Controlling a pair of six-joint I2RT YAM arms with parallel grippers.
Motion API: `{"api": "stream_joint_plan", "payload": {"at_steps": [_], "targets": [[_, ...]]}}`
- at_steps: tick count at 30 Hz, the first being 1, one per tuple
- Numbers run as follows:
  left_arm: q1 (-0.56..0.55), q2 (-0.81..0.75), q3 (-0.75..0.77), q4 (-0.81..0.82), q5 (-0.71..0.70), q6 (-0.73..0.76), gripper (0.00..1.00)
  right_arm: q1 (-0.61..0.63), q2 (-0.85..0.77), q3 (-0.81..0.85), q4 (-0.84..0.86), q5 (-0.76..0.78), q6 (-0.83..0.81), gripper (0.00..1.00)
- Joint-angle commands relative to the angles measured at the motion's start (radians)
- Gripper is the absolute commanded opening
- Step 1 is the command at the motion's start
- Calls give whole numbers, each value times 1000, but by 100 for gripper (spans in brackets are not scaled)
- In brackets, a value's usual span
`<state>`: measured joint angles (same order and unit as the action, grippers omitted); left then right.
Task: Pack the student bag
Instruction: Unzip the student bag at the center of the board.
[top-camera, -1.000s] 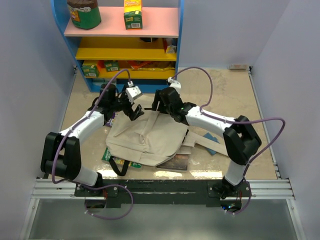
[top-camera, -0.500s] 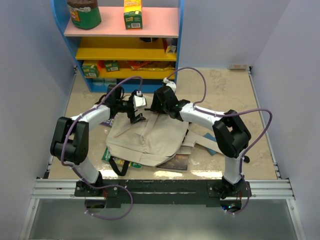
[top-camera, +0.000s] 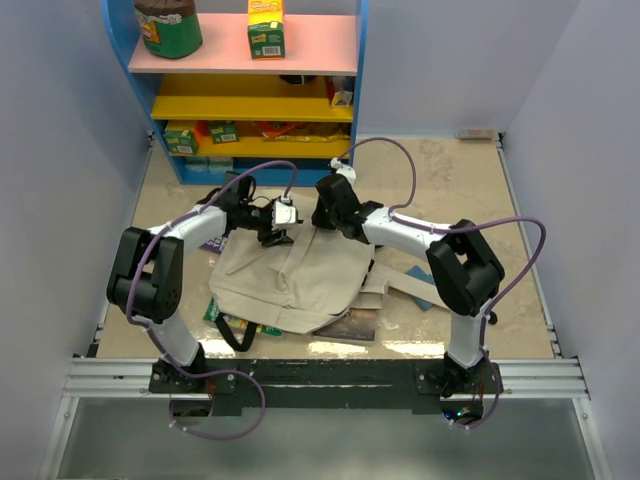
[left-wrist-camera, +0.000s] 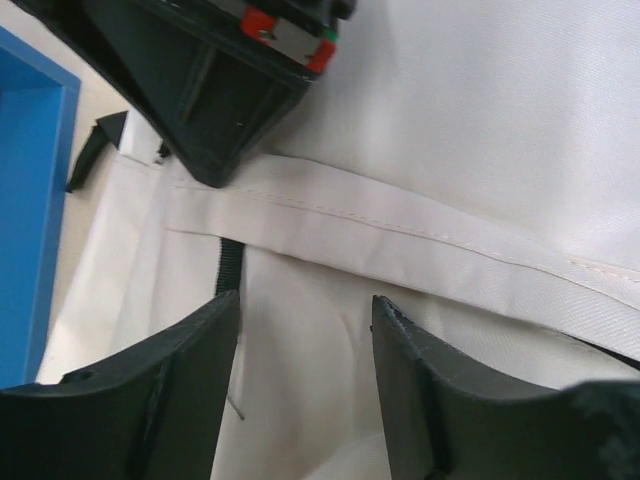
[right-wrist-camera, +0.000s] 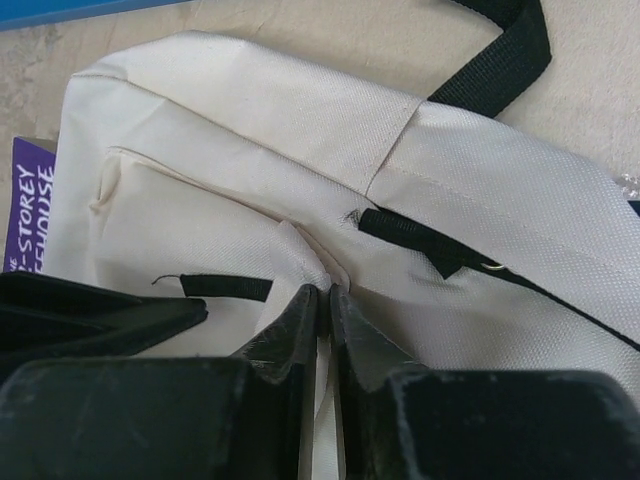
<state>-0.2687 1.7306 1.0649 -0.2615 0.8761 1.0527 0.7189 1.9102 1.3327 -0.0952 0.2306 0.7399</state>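
**Two arms at the far edge of a limp canvas bag**

Shows the student bag (top-camera: 300, 280), cream canvas, slumped flat mid-table on top of some books (top-camera: 355, 322), with both arms reaching in to its far edge. Pinches a thin fold of that canvas in the right gripper (right-wrist-camera: 325, 300), jaws almost together. Holds the left gripper (left-wrist-camera: 305, 320) just above a stitched seam, jaws apart, nothing caught between them.

Risks slipping off so thin a fold on any lift, letting the canvas drop back. Risks dragging the whole bag and the books beneath if pulled sideways. Could also snag the black strap (right-wrist-camera: 510, 50) close by.

Rests on a pale marbled table (top-camera: 450, 180), with a blue shelf unit (top-camera: 362, 80) of groceries at the back and plain pale walls all round.
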Motion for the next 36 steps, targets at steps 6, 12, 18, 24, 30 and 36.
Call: {"api": "stream_joint_plan", "payload": {"at_steps": [6,12,18,24,30,36], "targets": [[-3,11,44,37,32,17,51,8,-77,-15,45,-45,-4,3],[-4,-20,35,146,34,-33,61,10,-100,-49,57,-60,-7,1],[-10,40,104,13,21,62,67,24,-115,-76,71,-65,-13,0],[-20,92,152,-100,-19,148,62,33,-135,-82,77,-59,-25,0],[-32,124,187,-211,-58,214,57,39,-146,-73,72,-54,-33,0],[-33,100,144,-62,-81,150,43,42,-149,-82,80,-57,-31,0]]}}
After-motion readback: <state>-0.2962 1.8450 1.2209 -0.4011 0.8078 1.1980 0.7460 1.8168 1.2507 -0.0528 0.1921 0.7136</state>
